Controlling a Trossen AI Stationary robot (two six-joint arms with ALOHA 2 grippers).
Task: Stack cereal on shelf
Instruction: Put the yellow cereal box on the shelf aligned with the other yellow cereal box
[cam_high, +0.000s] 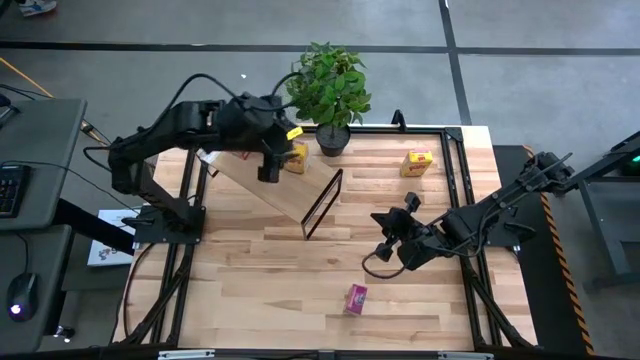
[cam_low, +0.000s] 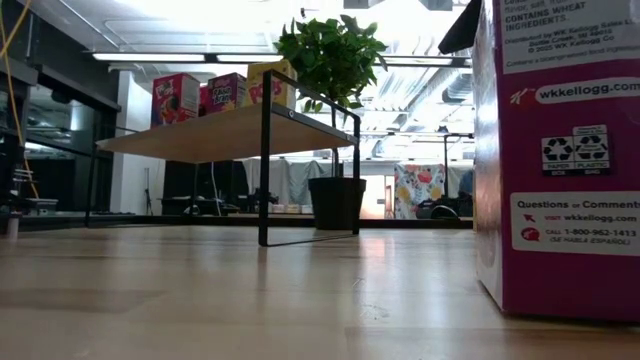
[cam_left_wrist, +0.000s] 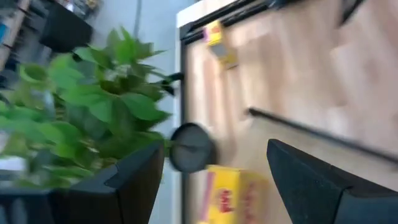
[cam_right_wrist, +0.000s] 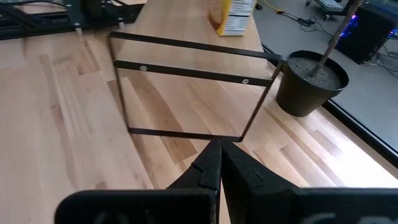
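Observation:
The shelf (cam_high: 275, 192) is a slanted light-wood board on a black wire frame (cam_right_wrist: 186, 99) at the table's far left. In the low view a red box (cam_low: 175, 98), a magenta box (cam_low: 227, 92) and a yellow box (cam_low: 270, 85) stand on it. My left gripper (cam_high: 270, 168) is open over the shelf's far end. Its fingers are up above the yellow box (cam_left_wrist: 233, 194) without touching it. Another yellow box (cam_high: 417, 162) lies on the table at the far right. A magenta box (cam_high: 356, 297) stands near the front edge. My right gripper (cam_high: 383, 243) is shut and empty at mid-table.
A potted plant (cam_high: 330, 95) stands at the table's far edge, right beside the shelf and my left gripper; its pot shows in the right wrist view (cam_right_wrist: 309, 81). Black rails (cam_high: 462, 190) run along the table's sides. Bare tabletop (cam_high: 260, 290) lies at the near left.

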